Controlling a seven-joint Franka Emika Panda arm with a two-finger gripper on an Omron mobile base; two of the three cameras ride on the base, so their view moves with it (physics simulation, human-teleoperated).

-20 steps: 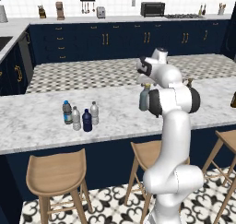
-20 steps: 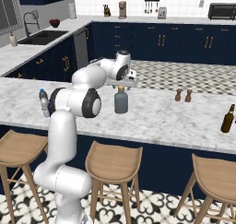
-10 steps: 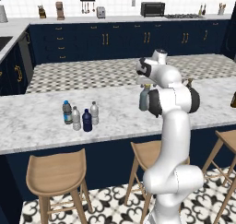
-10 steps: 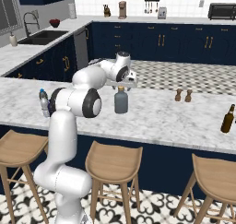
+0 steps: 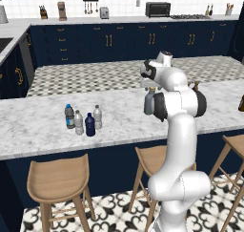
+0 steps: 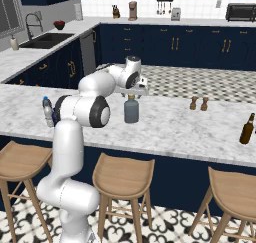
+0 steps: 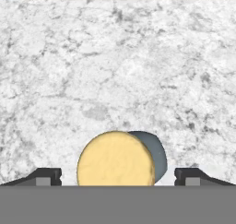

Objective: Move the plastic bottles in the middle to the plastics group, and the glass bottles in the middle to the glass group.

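Over the marble tabletop, seen from the left base camera, my arm reaches forward and bends down above the grey-green glass bottle, which stands upright near the middle. Far to its left stands a tight cluster: the blue-capped water bottle, a clear grey bottle, the navy bottle and a clear bottle with a pale cap. The pincer shows here just left of my own elbow, close to the cork.

From the right base camera, my pincer hangs directly above the glass bottle's neck, seemingly just clear of it, though the angle is poor. A brown bottle of the glass group stands well apart at the tabletop's right end, with two small brown shakers between.

Looking down from the hand camera, the tan cork top sits between my two fingertips, both spread wide with nothing held. The cork lies slightly left of centre and the bottle's shoulder peeks out to its right.

Risks as I judge them: descending off-centre could let one finger strike the shoulder and tip the bottle; gripping only the cork could let the heavy body slip or swing during the long carry.
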